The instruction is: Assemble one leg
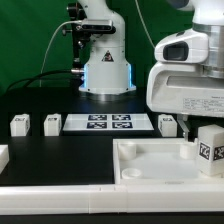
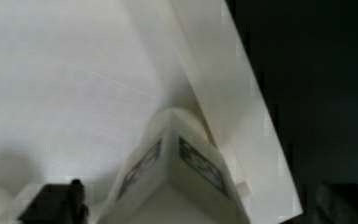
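Observation:
My gripper hangs at the exterior view's right, over the right end of the large white tray-like piece. A leg, a white block with a black-and-white tag, stands upright there just under the hand. In the wrist view this leg sits between my two black fingers, with a gap on each side. The gripper is open. Three more legs stand further back on the table: two at the left and one at the right.
The marker board lies flat between the loose legs, in front of the robot base. Another white part shows at the left edge. In the wrist view the tray-like piece's white surface meets black table.

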